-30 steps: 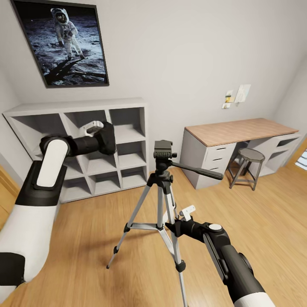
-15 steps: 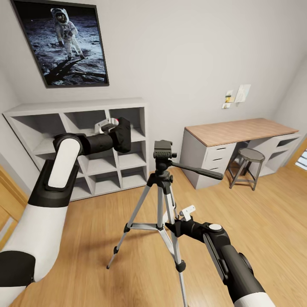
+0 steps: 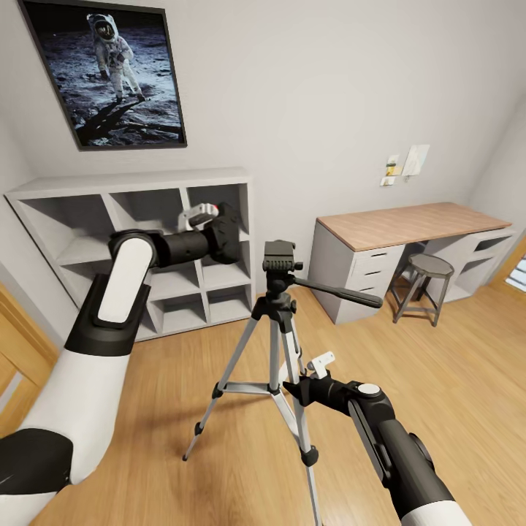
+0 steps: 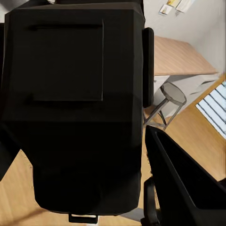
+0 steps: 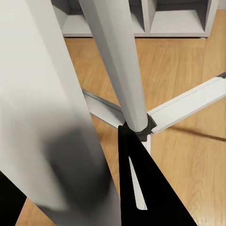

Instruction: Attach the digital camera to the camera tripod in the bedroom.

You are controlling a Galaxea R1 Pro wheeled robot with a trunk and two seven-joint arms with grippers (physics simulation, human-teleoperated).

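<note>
The digital camera [image 3: 226, 235], a black box, is held at about shelf height with my left gripper [image 3: 217, 235] shut on it. It hangs just left of and slightly above the black head [image 3: 280, 257] of the camera tripod [image 3: 276, 343], not touching it. In the left wrist view the camera's black body [image 4: 70, 108] sits close against one dark finger [image 4: 183, 188]. The tripod stands on the plank floor with its pan handle [image 3: 340, 292] pointing right. Low down, my right gripper [image 3: 295, 386] is shut on a silver tripod leg [image 5: 52, 117].
A grey-white cubby shelf [image 3: 241, 241] stands against the wall behind the camera. A wood-topped desk [image 3: 402, 223] with drawers and a round stool [image 3: 427, 272] are at the right. A framed moon photo [image 3: 109, 73] hangs above the shelf.
My left arm has carried the camera to the right and slightly up, from in front of the shelf's middle to near the tripod head. The right arm and tripod have stayed still.
</note>
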